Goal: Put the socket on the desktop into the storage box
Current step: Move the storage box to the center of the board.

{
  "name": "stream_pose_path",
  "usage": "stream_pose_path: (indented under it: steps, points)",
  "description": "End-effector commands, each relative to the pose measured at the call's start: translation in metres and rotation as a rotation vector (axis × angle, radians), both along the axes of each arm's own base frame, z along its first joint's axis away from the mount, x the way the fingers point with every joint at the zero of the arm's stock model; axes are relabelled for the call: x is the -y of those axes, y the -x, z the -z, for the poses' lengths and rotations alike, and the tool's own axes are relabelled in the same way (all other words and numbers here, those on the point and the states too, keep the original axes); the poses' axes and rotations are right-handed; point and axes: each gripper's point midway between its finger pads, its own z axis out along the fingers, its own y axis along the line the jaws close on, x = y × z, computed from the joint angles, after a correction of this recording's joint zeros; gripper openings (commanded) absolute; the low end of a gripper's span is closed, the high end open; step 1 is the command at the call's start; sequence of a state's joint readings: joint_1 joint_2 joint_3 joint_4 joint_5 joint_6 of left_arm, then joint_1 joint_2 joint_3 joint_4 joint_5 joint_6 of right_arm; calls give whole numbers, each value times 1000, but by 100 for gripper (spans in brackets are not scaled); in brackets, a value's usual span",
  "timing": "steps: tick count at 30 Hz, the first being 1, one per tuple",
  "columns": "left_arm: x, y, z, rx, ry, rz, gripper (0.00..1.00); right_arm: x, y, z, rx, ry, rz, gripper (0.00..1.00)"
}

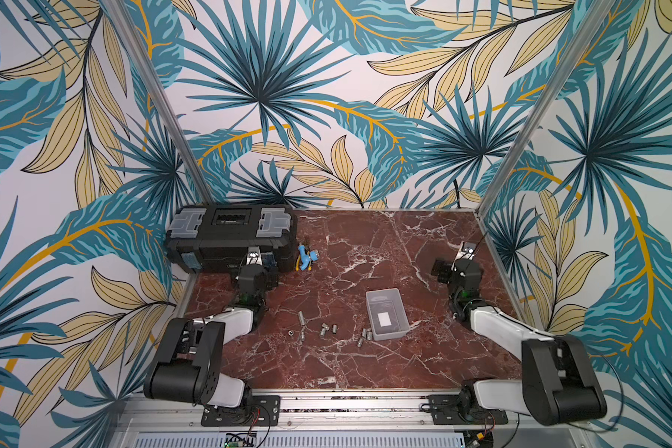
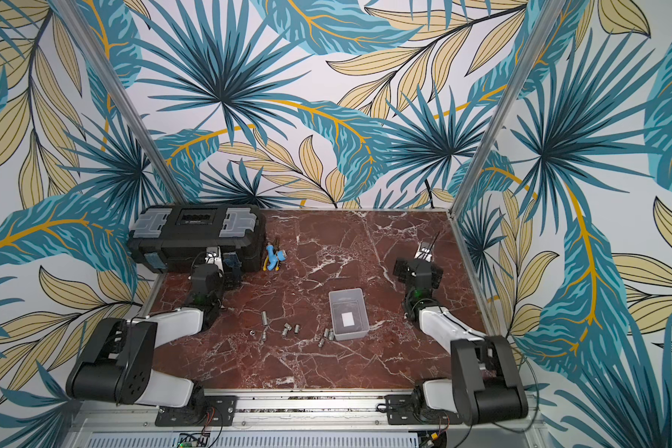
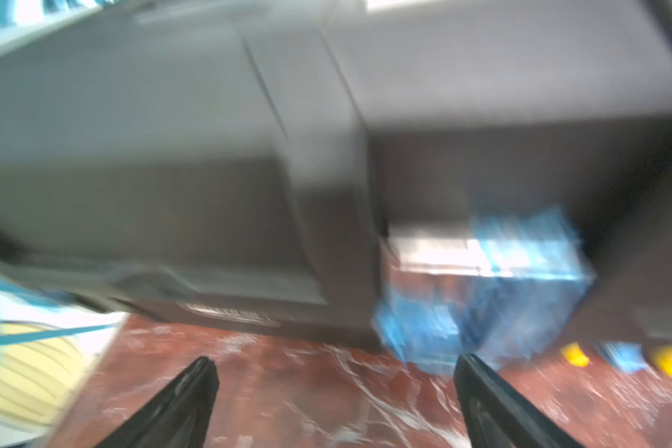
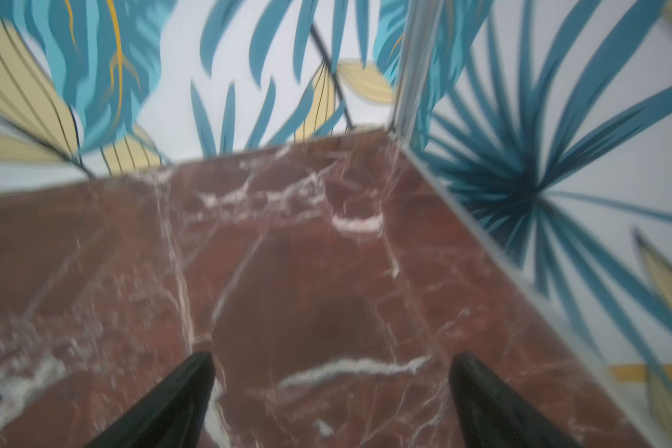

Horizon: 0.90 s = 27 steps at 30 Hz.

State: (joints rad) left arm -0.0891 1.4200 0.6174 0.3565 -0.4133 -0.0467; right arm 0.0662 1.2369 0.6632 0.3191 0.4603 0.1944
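On the desktop (image 1: 365, 368): the sockets (image 1: 328, 329) lay scattered in a loose row across the near middle, left of the box (image 1: 395, 334).
Box contents: only a white label (image 1: 384, 320) showed inside; no socket was seen in it.
Nearest sockets: a small cluster lay just beside the box's near left corner.
Left gripper (image 3: 332, 362): jaws spread wide with nothing between them; it hung at the far left, close to the toolbox (image 1: 229, 232) front and well apart from the sockets.
Right gripper (image 4: 332, 358): jaws spread wide and empty, over bare desktop at the far right, well apart from the box.
Step in hand: judged as the start; no socket had been picked up.
Next move: one arm would need to come to the near middle, lower over a single socket and close across its body.
Handling: the sockets looked small and round, so likely to roll if nudged.
Surroundings: a blue-yellow item (image 1: 306, 258) lay just right of the toolbox.
Obstruction: nothing stood between either gripper and the sockets; the tight cluster and the box wall beside it left little finger room.
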Motion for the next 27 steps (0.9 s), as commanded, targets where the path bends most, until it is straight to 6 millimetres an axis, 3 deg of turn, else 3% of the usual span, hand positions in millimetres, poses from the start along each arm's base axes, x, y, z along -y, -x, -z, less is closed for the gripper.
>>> stream_pose_path:
  steps: [1,2,3,5,6,9,13,17,23,27]
  points:
    - [-42,19,-67,-9,92,-336,95,23,51,-15,-70,-150,221,99]
    - [-39,28,-68,-24,189,-376,91,36,71,-3,-45,-244,353,100]
    - [-28,35,-63,-39,300,-362,88,31,76,16,-109,-356,314,99]
    - [5,40,-52,-48,458,-254,82,-4,64,27,-243,-476,139,99]
    - [19,47,-46,-55,501,-234,82,-21,67,32,-344,-463,107,98]
    - [47,68,-30,-99,546,-181,81,-55,85,30,-515,-351,53,100]
    - [67,94,-15,-160,581,-101,80,-100,107,23,-596,-230,-71,99]
    - [85,119,-8,-196,569,9,79,-160,120,41,-702,-222,-266,99]
    - [136,144,15,-281,593,203,75,-243,120,62,-749,-283,-457,91]
    - [164,156,16,-330,585,299,70,-272,110,76,-775,-316,-487,84]
